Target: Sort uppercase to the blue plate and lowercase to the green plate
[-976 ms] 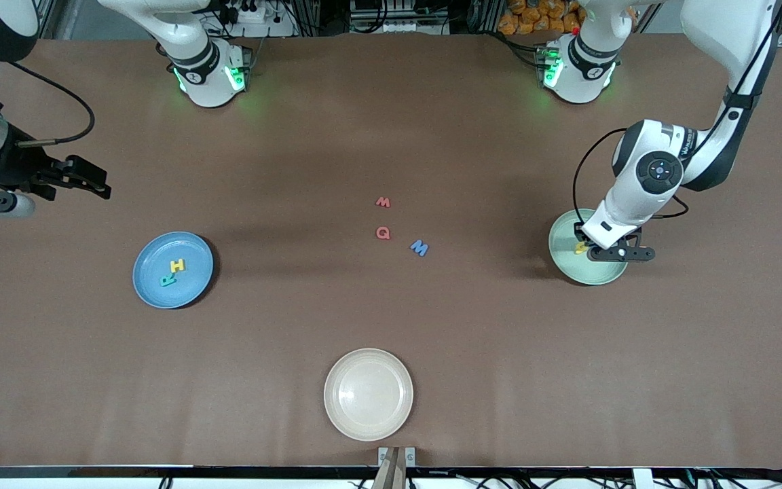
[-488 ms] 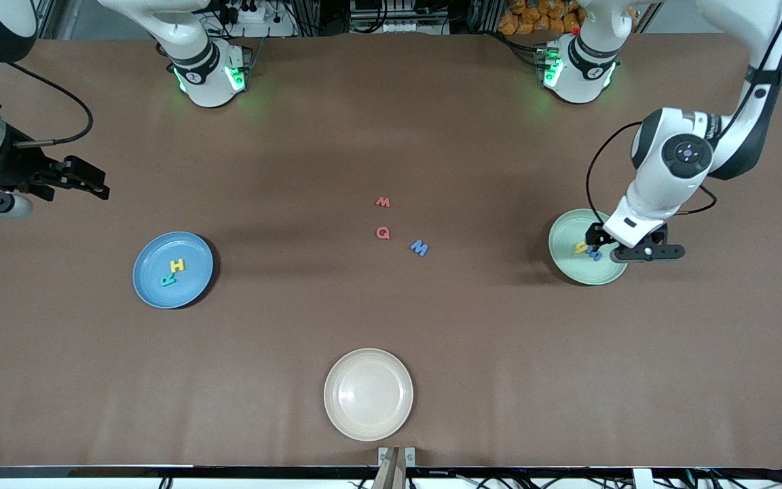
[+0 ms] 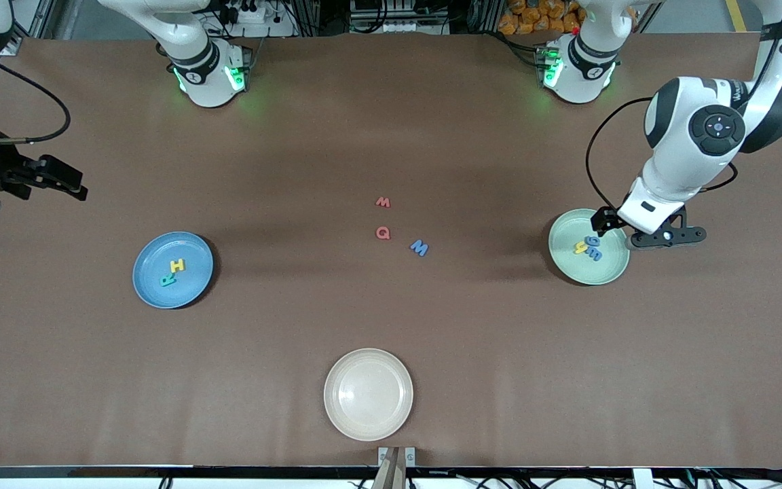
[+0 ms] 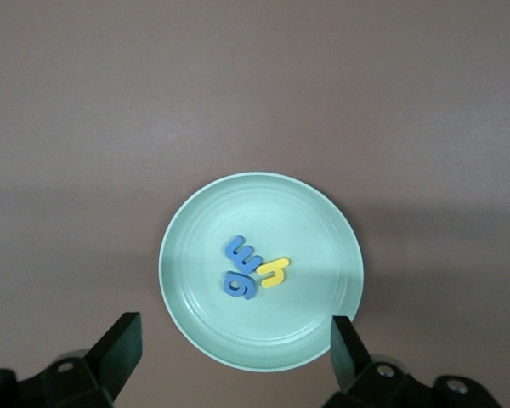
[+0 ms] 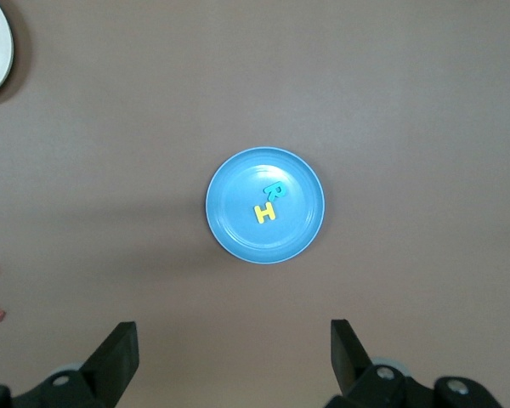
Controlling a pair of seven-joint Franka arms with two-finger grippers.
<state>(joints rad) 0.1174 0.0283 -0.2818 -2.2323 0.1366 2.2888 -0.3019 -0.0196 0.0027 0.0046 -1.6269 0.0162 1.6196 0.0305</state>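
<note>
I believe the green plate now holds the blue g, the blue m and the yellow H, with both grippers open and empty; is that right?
Not quite: the yellow letter on the green plate is the lowercase h, as the left wrist view shows. It lies with the blue g and blue m. The left gripper and right gripper are open and empty.

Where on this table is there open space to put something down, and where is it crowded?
Bare brown table spreads between the blue plate, the cream plate and the green plate. The cream plate holds nothing. Crowding is local: the red w, red Q and blue M cluster mid-table.
</note>
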